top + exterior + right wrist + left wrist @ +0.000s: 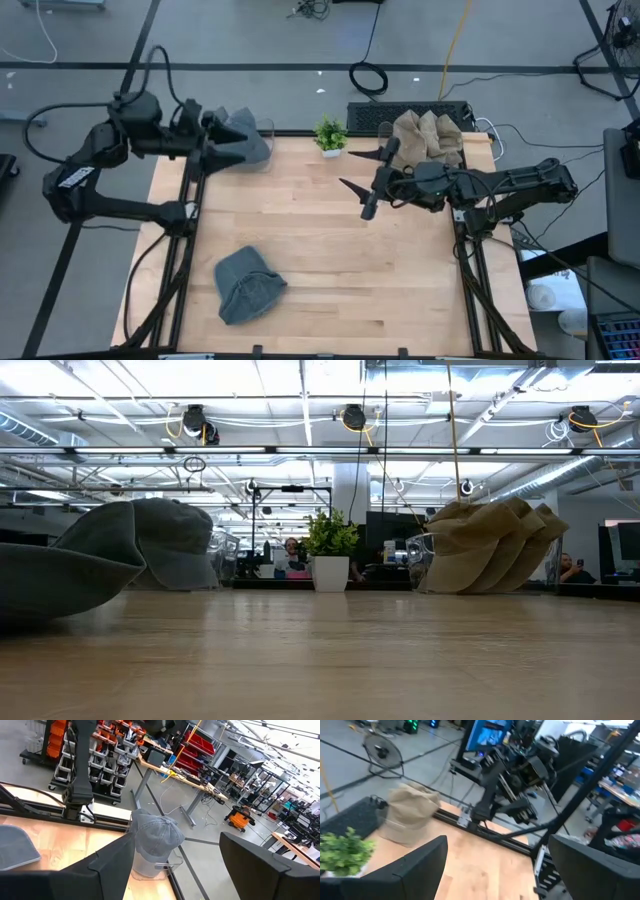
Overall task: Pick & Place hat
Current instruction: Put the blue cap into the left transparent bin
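Observation:
A grey hat [247, 283] lies flat on the wooden table near its front left; the low view shows it [70, 565] close at the left. More grey hats [258, 143] sit stacked on a clear stand at the far left corner, also seen in the right wrist view [155, 837]. My left gripper [240, 142] hangs open high over that corner, with nothing between its fingers [495, 865]. My right gripper [348, 167] stands open above the table's far middle, pointing toward the left edge, and it is empty too [177, 865].
A stack of tan hats [428, 135] sits on a stand at the far right corner. A small potted plant [330, 135] stands at the far edge between the two stacks. Bare wood lies in the middle and at the right front of the table [400, 290].

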